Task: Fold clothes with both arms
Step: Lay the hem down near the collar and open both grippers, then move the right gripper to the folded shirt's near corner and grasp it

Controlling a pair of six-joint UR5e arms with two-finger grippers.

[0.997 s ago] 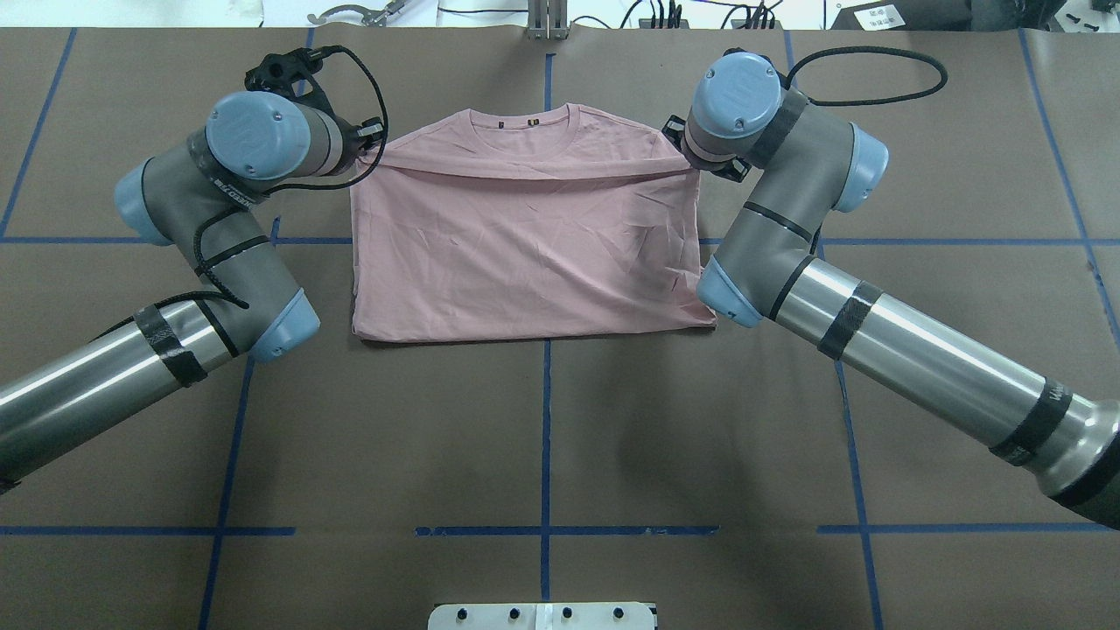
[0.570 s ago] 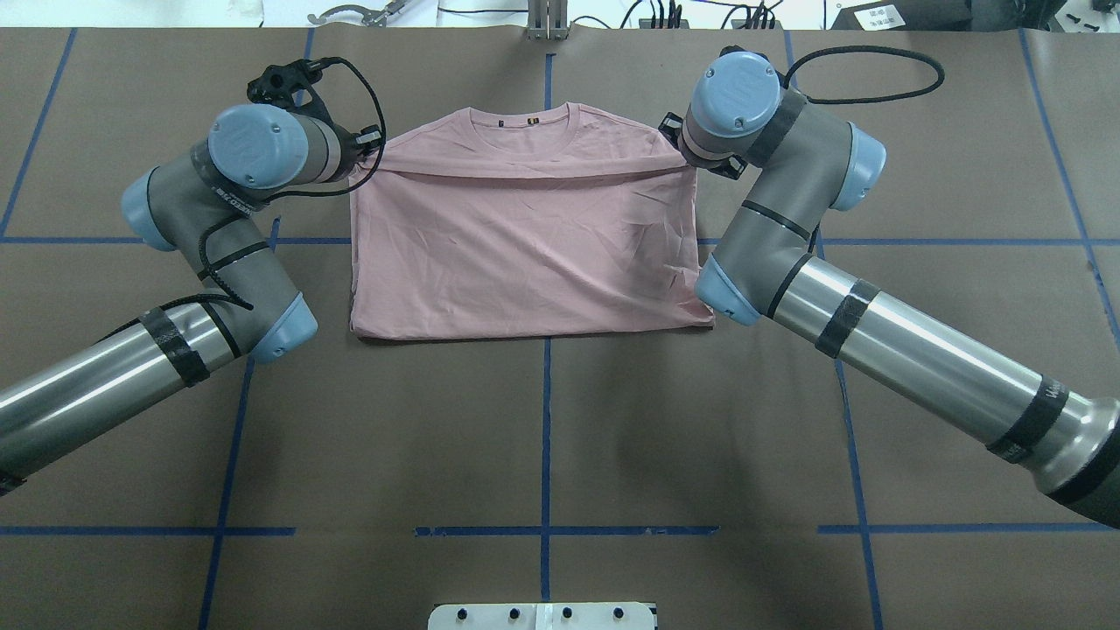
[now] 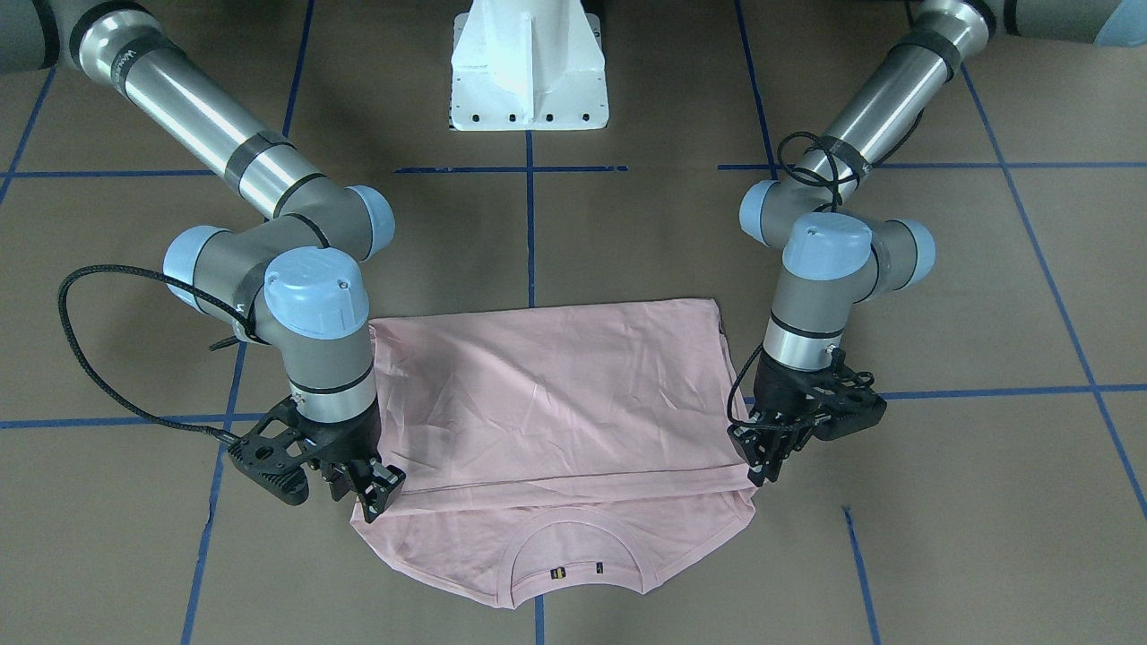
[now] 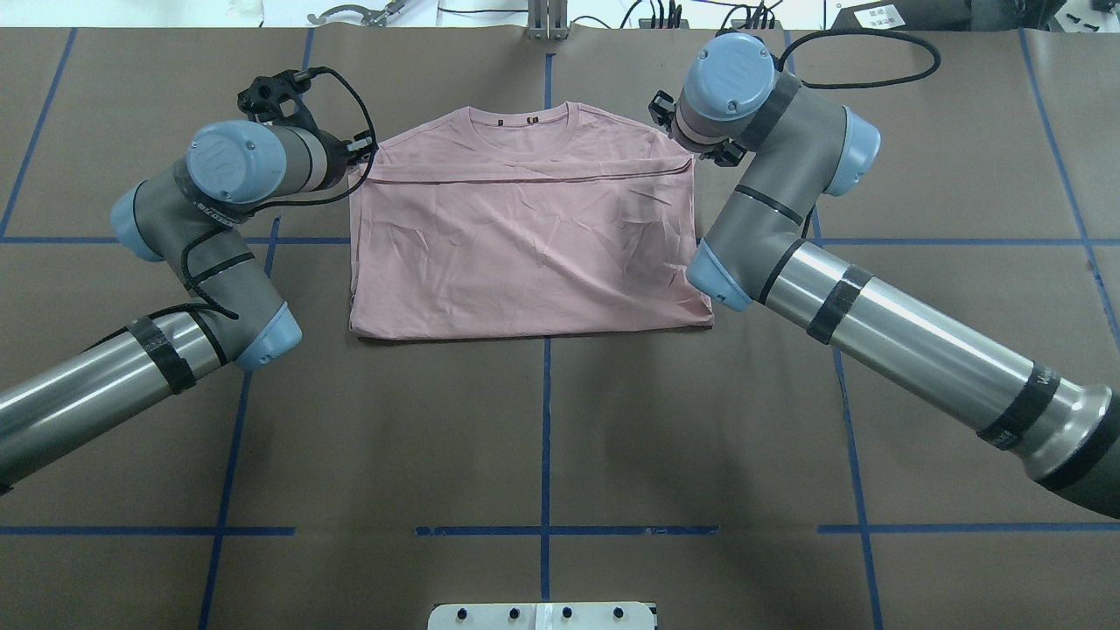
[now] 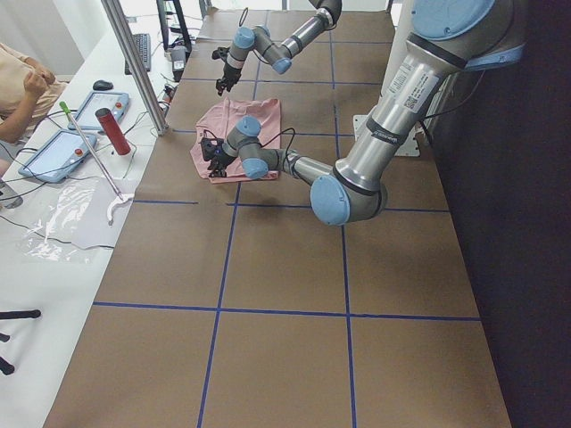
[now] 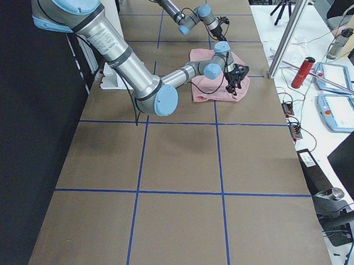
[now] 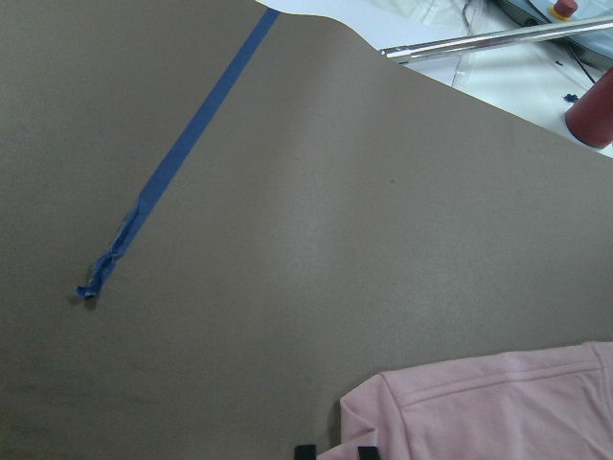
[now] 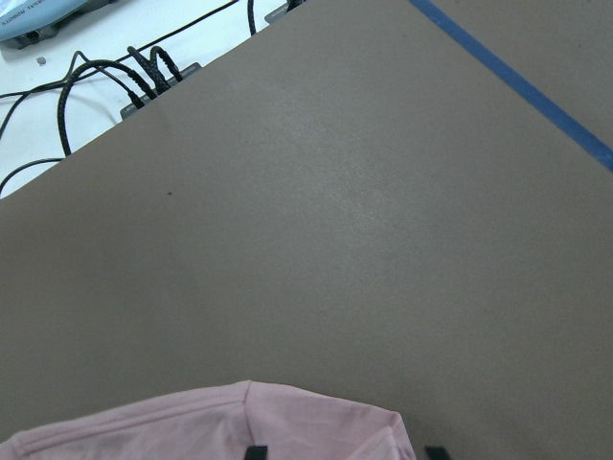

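Embossed UR mark I can just make out on the left arm's blue joint cap (image 4: 226,163), white lettering on the right arm's black band (image 4: 1043,383) cut off, unreadable to me, neck label (image 3: 557,571) of the T-shirt (image 3: 556,394) too small to read.

Counted: one pink T-shirt (image 4: 525,254); two robot arms (left arm (image 4: 87,385), right arm (image 4: 910,350)); two grippers (left gripper (image 3: 762,468), right gripper (image 3: 372,500)); one white pedestal base (image 3: 529,67).

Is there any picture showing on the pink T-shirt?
No. In the overhead view, the pale pink short-sleeved T-shirt lies folded and shows only plain pink cloth, with no drawing or letters on it.
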